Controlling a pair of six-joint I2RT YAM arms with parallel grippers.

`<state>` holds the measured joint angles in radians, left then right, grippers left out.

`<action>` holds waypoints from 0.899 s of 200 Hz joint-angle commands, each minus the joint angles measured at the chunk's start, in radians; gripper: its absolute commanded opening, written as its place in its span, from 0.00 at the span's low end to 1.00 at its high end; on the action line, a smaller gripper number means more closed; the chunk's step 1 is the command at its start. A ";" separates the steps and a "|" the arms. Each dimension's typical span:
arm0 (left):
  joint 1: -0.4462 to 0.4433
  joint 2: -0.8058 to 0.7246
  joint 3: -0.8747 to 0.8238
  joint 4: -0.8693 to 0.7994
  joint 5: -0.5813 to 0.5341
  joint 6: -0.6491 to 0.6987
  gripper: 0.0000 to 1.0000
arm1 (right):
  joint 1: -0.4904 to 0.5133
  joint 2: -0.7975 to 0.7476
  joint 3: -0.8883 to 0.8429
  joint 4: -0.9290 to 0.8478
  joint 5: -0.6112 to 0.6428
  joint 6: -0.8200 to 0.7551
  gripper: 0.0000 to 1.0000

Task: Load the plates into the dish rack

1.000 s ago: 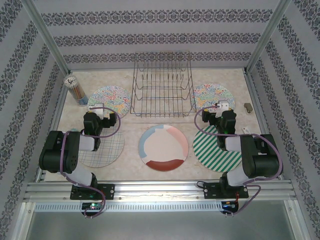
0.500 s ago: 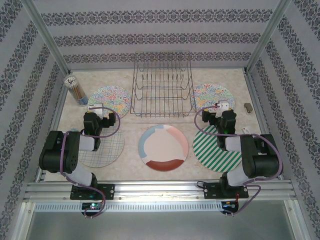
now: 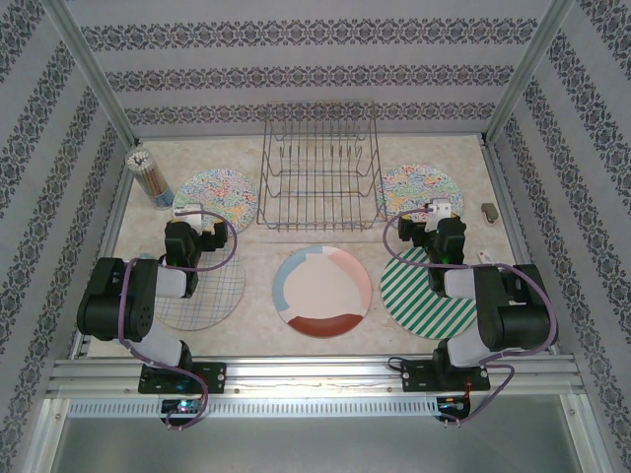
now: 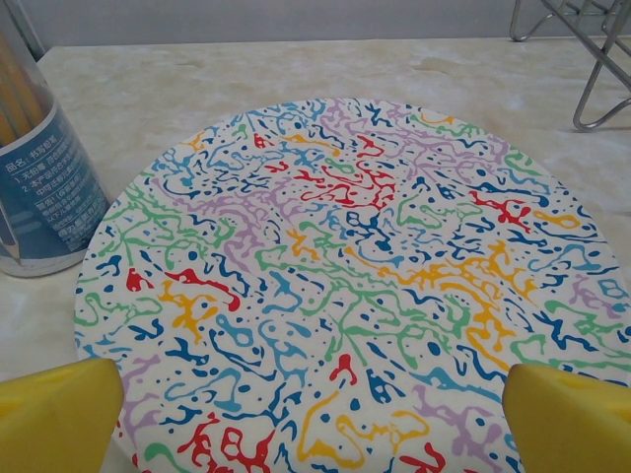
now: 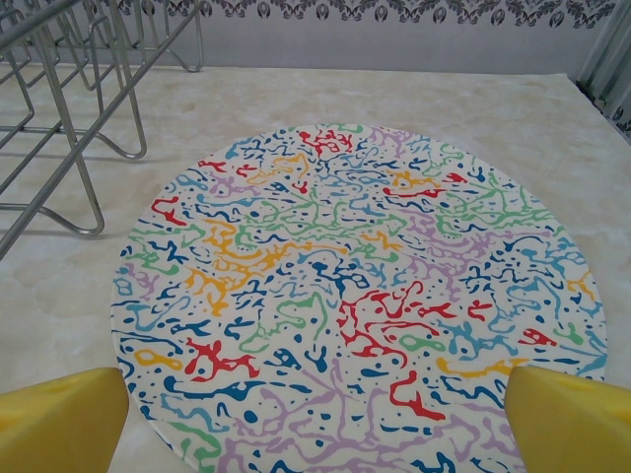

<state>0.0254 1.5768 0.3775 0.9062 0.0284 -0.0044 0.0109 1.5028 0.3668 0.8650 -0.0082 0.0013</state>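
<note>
Jaws wide and empty, the left gripper (image 4: 315, 422) hangs at the near edge of the left floral plate (image 4: 335, 276). The right gripper (image 5: 315, 422), equally wide, hangs at the right floral plate (image 5: 365, 286). Both plates lie flat on the table (image 3: 251, 251), flanking the dish rack (image 3: 318, 182). Nothing has shifted since the earlier frames.

The dish rack (image 3: 320, 172), at 12 o'clock on the worktop (image 3: 251, 258), is thin bare metal wire with a dull shine. The worktop is smooth, marble-patterned and faintly glossy. The floral plate (image 4: 345, 286) looks smooth and matt, with a printed pattern. At 11 o'clock, the cup (image 4: 39, 187) is clear plastic with a paper label. The left claw (image 4: 315, 429) has fingers (image 4: 59, 419) of matt yellow plastic.
</note>
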 commanded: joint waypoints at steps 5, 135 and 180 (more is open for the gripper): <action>-0.007 0.013 0.006 0.046 -0.008 -0.011 1.00 | 0.000 0.008 0.023 0.023 -0.002 0.017 0.98; -0.007 -0.154 0.018 -0.110 -0.046 -0.022 1.00 | -0.049 -0.071 -0.017 0.046 -0.016 0.078 0.98; -0.006 -0.607 0.092 -0.532 -0.121 -0.202 0.99 | -0.057 -0.395 0.061 -0.415 -0.019 0.143 0.98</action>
<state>0.0254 1.1709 0.4057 0.6289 -0.0425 -0.0742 -0.0376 1.2736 0.3714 0.6880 -0.0059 0.0910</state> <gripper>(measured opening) 0.994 0.980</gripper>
